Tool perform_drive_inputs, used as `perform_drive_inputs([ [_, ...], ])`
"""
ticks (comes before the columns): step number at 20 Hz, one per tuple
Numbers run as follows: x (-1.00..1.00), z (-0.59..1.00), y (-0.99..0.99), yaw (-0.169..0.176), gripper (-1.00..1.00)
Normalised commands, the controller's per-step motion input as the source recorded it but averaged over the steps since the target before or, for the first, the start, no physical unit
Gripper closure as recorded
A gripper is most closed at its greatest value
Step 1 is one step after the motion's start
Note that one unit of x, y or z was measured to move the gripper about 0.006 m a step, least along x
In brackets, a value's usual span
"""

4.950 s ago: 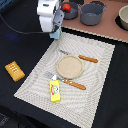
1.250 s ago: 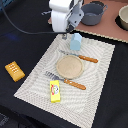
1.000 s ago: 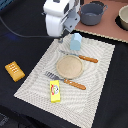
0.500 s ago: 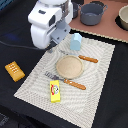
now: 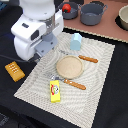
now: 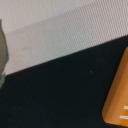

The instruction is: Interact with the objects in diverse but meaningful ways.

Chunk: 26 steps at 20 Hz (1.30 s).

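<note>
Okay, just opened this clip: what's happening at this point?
A single robot arm hangs over the exterior view's left edge of the woven placemat, near the orange-yellow bread loaf on the black cloth. Its fingers are mostly hidden, so its grip is unclear. The pale blue carton stands on the mat beyond the round plate. The yellow butter block lies on the near side, and the grey pot sits behind.

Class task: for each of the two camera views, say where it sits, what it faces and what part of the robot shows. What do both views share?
Exterior view: off the arm, high, looking down at the placemat, plate, carton, butter and pot; the white arm shows, gripper fingers mostly hidden.
Wrist view: on the wrist, facing down close; no robot part clearly shows.
Shared: the bread loaf, placemat edge and black table.
</note>
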Motion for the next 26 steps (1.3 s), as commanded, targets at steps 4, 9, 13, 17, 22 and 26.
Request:
perform_drive_inputs([
  [4, -0.68, -0.23, -0.43, -0.068, -1.00],
  [9, -0.75, -0.18, -0.34, -0.084, -1.00],
  [13, -0.77, -0.14, -0.12, -0.077, -1.00],
  [17, -0.58, -0.24, 0.04, -0.062, -1.00],
  [22, -0.47, -0.27, 0.10, -0.047, -1.00],
  [26, -0.41, -0.31, 0.09, -0.036, -1.00],
])
